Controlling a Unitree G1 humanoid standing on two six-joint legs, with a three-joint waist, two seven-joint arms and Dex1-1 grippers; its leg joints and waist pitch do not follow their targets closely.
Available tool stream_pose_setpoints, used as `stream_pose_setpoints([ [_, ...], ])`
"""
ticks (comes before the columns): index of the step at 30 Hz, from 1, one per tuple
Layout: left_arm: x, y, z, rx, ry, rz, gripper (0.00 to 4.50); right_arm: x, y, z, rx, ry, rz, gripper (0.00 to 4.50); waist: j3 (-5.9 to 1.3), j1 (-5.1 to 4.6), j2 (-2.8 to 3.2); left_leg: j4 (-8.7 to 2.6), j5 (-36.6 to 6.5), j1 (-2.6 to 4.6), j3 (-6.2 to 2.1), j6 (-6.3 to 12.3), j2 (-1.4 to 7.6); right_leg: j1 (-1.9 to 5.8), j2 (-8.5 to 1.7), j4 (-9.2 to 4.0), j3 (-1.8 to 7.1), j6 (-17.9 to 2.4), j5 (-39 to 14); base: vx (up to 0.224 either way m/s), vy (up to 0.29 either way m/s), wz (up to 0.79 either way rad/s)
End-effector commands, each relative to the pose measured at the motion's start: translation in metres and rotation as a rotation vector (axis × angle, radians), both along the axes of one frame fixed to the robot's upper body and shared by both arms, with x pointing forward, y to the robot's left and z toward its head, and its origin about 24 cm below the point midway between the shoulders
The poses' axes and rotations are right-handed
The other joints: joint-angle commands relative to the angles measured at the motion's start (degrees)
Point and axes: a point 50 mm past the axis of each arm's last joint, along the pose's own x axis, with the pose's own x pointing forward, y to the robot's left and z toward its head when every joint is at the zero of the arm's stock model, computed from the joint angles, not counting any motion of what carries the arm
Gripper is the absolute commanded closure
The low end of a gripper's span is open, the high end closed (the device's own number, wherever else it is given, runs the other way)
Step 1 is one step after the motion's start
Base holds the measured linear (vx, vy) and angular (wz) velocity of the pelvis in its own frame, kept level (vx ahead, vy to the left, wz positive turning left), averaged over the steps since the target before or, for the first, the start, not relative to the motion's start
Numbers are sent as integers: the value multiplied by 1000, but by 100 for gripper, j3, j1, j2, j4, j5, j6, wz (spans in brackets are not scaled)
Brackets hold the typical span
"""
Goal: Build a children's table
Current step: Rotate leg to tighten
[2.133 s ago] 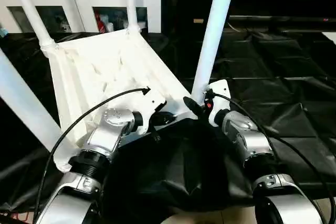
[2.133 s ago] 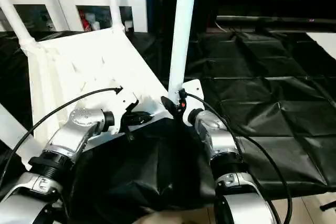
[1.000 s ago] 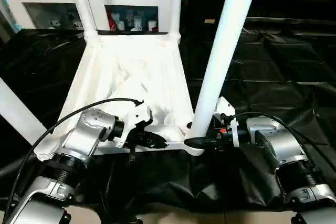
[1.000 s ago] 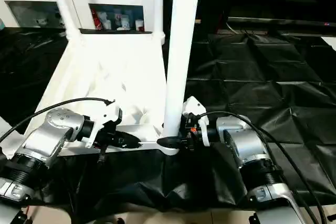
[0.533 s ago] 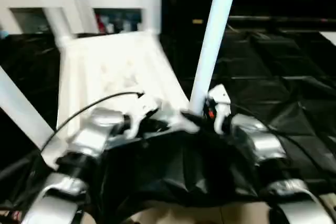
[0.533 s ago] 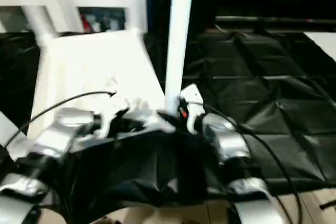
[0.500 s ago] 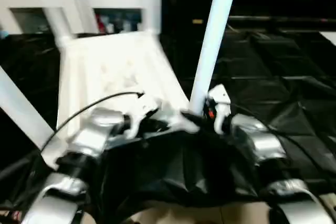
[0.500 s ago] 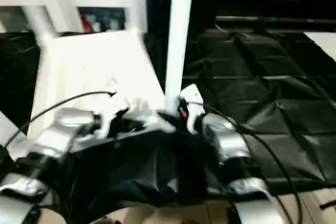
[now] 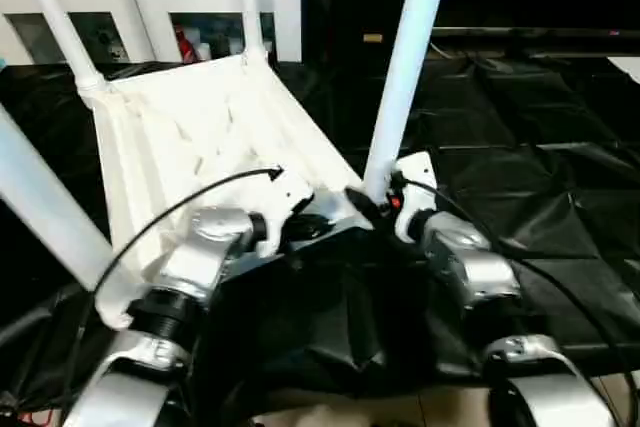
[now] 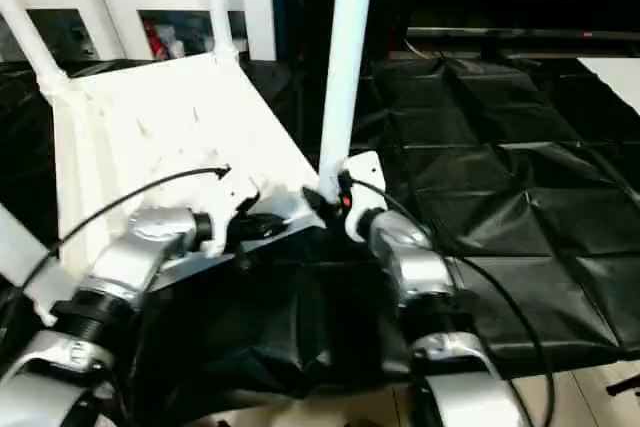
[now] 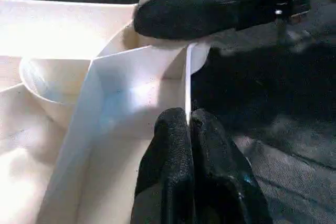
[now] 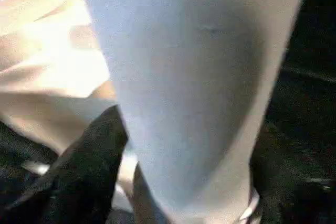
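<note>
Four legs stand up from the table top (image 9: 210,137), which lies upside down and tilted on the black-covered surface (image 9: 540,157). The left gripper (image 11: 188,129) is pinched together on a thin rib at the near edge. The right gripper (image 9: 366,205) is at the foot of the near right leg (image 9: 405,57), one finger (image 12: 84,171) against the tube; I cannot tell whether it clamps. To seat this leg well, I think the left should hold firm while the right pushes straight along the tube.
</note>
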Motion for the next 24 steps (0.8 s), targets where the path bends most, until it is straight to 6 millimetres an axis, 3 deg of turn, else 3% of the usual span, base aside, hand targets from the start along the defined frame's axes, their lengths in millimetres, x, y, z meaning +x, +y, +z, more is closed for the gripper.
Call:
stream_pose_setpoints([
  [1, -2, -29, 27, -97, -93, -163, 450, -22, 39, -5, 21, 44, 355, 78, -371, 24, 24, -392, -1516, 25, 5, 169, 82, 301, -240, -431, 205, -1231, -1179, 0, 0, 0],
  [5, -7, -19, 26, -79, -64, -236, 450, -32, 23, -1, -20, 39, 533, 78, -394, 61, 21, -358, -1328, 31, 18, 295, 86, 330, -221, -391, 193, -1352, -788, 0, 0, 0],
  [8, -10, -13, 24, -58, -39, -287, 450, -39, 14, 1, -42, 50, 634, 78, -397, 168, 35, -335, -1256, 61, 45, 393, 116, 312, -221, -372, 193, -1445, -644, 0, 0, 0],
  [16, -16, 2, 22, -20, 10, -375, 450, -52, 2, 4, -47, 108, 787, 78, -364, 274, 11, -381, -1553, 71, 34, 232, 122, 286, -251, -428, 209, -1263, -1380, 0, 0, 0],
  [24, -19, 5, 22, -16, 31, -396, 450, -61, 2, 3, -36, 185, 866, 132, -375, 296, 9, -381, -1454, 61, 24, 189, 126, 290, -254, -408, 206, -1276, -1280, 0, 0, 0],
])
